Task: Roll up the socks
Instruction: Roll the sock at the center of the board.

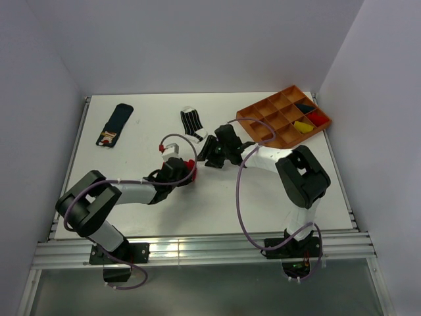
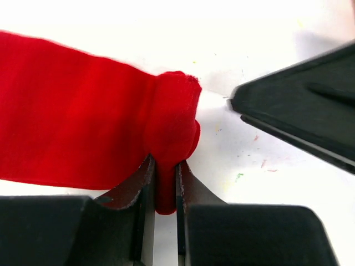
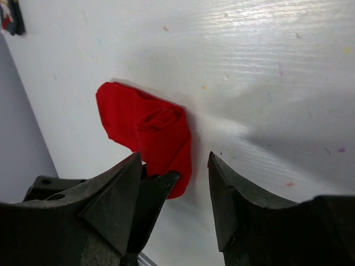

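The red sock (image 2: 77,138) lies flat on the white table with one end bunched into a small roll. My left gripper (image 2: 165,185) is shut on that rolled end, seen in the top view (image 1: 186,164). The sock also shows in the right wrist view (image 3: 150,127). My right gripper (image 3: 175,166) is open and empty just beside the roll, close to the left one (image 1: 212,155). The dark navy sock (image 1: 116,124) lies flat at the far left. The black-and-white striped sock (image 1: 193,123) lies flat at the far middle.
An orange compartment tray (image 1: 263,118) stands at the far right, with yellow, red and dark items in its right cells. The right gripper's black finger (image 2: 299,119) sits close to the roll in the left wrist view. White walls enclose the table.
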`<move>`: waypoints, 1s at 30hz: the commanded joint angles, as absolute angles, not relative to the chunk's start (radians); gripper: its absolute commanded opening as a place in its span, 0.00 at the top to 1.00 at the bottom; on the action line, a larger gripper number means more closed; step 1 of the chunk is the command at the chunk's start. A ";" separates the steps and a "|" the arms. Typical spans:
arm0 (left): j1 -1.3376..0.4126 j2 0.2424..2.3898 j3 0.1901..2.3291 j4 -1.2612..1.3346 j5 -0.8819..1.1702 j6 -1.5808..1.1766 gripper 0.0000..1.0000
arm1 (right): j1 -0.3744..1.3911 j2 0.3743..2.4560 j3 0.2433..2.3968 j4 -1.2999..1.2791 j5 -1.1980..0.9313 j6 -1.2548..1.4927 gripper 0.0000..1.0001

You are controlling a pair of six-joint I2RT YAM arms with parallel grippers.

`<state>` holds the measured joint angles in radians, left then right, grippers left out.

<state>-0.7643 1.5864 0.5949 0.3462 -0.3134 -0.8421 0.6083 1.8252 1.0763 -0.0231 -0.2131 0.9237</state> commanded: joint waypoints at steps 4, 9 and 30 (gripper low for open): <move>-0.655 1.563 0.460 0.491 -0.060 -0.969 0.99 | 0.604 1.824 1.051 0.119 -0.279 0.943 0.40; -0.592 1.598 0.433 0.563 0.021 -0.999 1.00 | 0.610 1.862 1.066 0.141 -0.304 0.954 0.37; -0.565 1.723 0.538 0.520 0.183 -0.922 1.00 | 0.630 1.991 1.144 0.112 -0.291 0.960 0.39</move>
<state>-0.5632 1.6863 0.5377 0.6075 0.1410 -0.9585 0.6224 1.9617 1.1080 0.1028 -0.3042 0.9684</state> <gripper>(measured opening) 0.181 0.617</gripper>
